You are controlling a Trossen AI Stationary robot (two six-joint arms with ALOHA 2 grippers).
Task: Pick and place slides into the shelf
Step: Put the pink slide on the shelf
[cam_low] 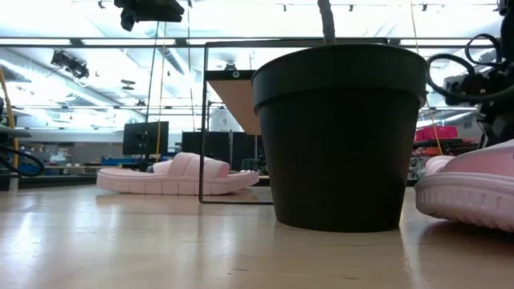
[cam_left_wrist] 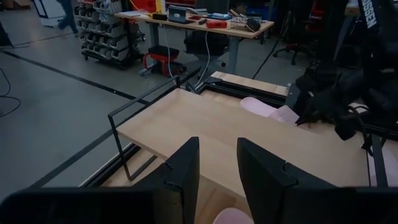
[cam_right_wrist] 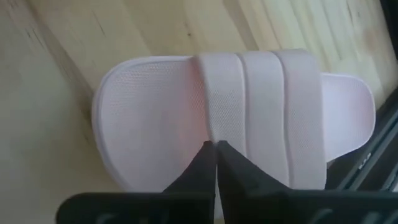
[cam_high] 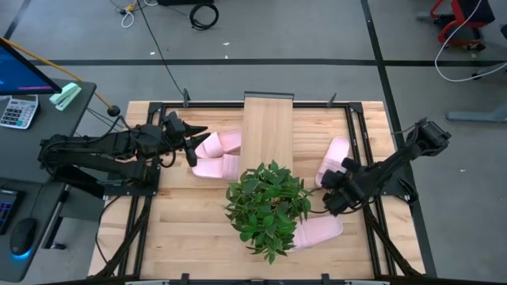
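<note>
The shelf (cam_high: 268, 127) is a narrow pale plank on a black wire frame, also seen in the left wrist view (cam_left_wrist: 205, 130). Two pink slides (cam_high: 218, 145) (cam_high: 215, 166) lie side by side on the table left of it. My left gripper (cam_high: 192, 144) is open just left of them, with a bit of pink slide (cam_left_wrist: 231, 216) below its fingers. A third slide (cam_high: 335, 156) lies right of the shelf, and my shut right gripper (cam_high: 329, 184) hangs over it (cam_right_wrist: 249, 112). A fourth slide (cam_high: 318, 231) lies near the plant. My right gripper (cam_right_wrist: 216, 149) points down from above with its shut fingertips at the heel-side edge of the slide's broad strap (cam_right_wrist: 214, 134). The slide lies flat on the table. I cannot tell whether the fingertips touch it.
A leafy plant (cam_high: 268, 207) in a black pot (cam_low: 337, 136) stands mid-table in front of the shelf, between the two arms. Black rails (cam_high: 355, 134) frame the table. A desk with a calculator (cam_high: 17, 111) stands to the left.
</note>
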